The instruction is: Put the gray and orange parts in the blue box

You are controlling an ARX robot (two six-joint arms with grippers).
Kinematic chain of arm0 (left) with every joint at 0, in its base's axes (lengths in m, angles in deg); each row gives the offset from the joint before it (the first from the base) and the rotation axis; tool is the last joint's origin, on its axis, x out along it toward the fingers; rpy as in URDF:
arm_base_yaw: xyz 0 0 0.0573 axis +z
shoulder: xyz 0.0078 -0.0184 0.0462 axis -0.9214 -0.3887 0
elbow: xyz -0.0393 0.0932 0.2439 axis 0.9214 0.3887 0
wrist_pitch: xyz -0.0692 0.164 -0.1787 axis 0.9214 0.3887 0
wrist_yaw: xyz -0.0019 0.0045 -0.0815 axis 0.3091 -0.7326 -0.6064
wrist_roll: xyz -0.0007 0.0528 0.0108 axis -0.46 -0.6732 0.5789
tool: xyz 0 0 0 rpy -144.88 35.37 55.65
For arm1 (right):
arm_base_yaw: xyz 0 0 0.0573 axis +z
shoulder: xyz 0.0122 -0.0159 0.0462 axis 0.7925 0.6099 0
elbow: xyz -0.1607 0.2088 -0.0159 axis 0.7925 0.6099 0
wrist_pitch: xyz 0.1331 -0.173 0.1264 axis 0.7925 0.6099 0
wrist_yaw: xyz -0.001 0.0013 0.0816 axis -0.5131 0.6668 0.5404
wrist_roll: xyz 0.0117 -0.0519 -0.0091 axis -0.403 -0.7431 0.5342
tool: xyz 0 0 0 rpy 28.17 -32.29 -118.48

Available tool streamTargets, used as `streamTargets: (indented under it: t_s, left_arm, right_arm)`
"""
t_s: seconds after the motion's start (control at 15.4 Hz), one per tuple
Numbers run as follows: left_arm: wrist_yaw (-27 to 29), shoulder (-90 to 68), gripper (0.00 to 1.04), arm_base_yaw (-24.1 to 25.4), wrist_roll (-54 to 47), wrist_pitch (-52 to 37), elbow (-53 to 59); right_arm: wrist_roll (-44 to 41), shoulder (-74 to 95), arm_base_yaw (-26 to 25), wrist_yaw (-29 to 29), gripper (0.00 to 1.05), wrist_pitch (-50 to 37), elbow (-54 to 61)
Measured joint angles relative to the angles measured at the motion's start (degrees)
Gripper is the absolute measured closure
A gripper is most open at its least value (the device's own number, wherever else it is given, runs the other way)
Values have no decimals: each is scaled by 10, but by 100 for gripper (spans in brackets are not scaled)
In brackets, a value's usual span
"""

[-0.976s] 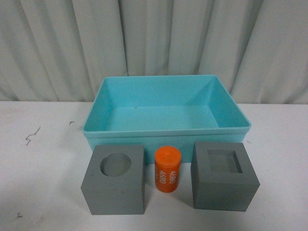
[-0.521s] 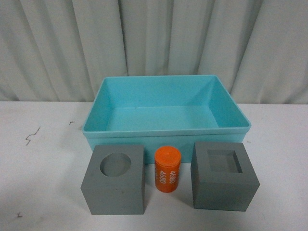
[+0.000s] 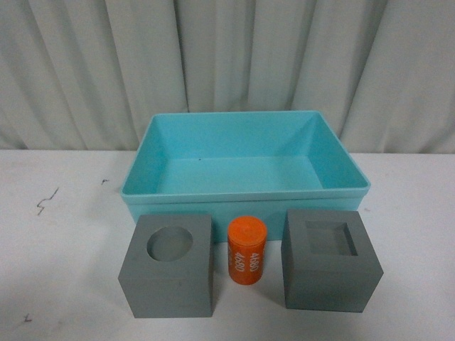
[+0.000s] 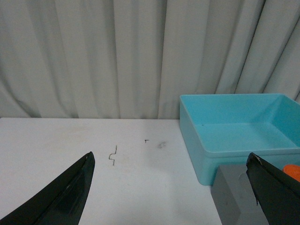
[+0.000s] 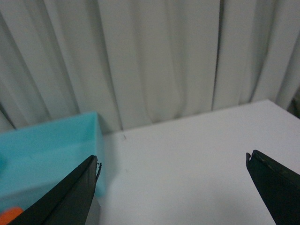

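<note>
Your left gripper (image 4: 170, 158) and right gripper (image 5: 172, 157) are gaping over the scuffed white table (image 3: 64, 234); round-recess cube (image 3: 169, 266), orange cylinder (image 3: 246, 252), square-recess cube (image 3: 330, 263) are sitting lower centre, outside the blue box (image 3: 245, 190), curtain (image 3: 227, 57) filling the top.

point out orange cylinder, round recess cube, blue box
orange cylinder (image 3: 246, 261), front view, printed side
round recess cube (image 3: 169, 291), front view, front face
blue box (image 3: 242, 194), front view, near rim

Turquoise box (image 3: 245, 192), gray left cube (image 3: 170, 288), gray right cube (image 3: 328, 283), orange cylinder (image 3: 246, 254) with white numbers, white table (image 3: 64, 241), pale gray curtain (image 3: 213, 57)
</note>
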Motion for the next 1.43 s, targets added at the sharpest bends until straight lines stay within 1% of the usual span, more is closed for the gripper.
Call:
streamTargets:
  t_s: [0.13,0.33,0.46,0.59,0.78,0.91,0.98,1.17,1.43]
  left_arm:
    - [0,0,7,0,0,0,0]
    - [0,0,7,0,0,0,0]
    - [0,0,7,0,0,0,0]
    - [0,0,7,0,0,0,0]
    - [0,0,7,0,0,0,0]
    - [0,0,7,0,0,0,0]
    - [0,0,7,0,0,0,0]
    - [0,0,7,0,0,0,0]
    - [0,0,7,0,0,0,0]
  right_arm:
    - [28,104,21,5,6,-62,-80]
    - [73,323,21,33,6,-115,-188]
    - [101,459,28,51,6,-105,-286]
    - [123,591,54,76,6,-61,-357]
    - [134,718,83,117,6,-10,-371]
    - [138,764,91,141,6,-8,-371]
    - [138,821,98,175,6,-16,-371]
    - [138,855,104,193,6,-29,-371]
    - [140,874,105,199,6,-33,-371]
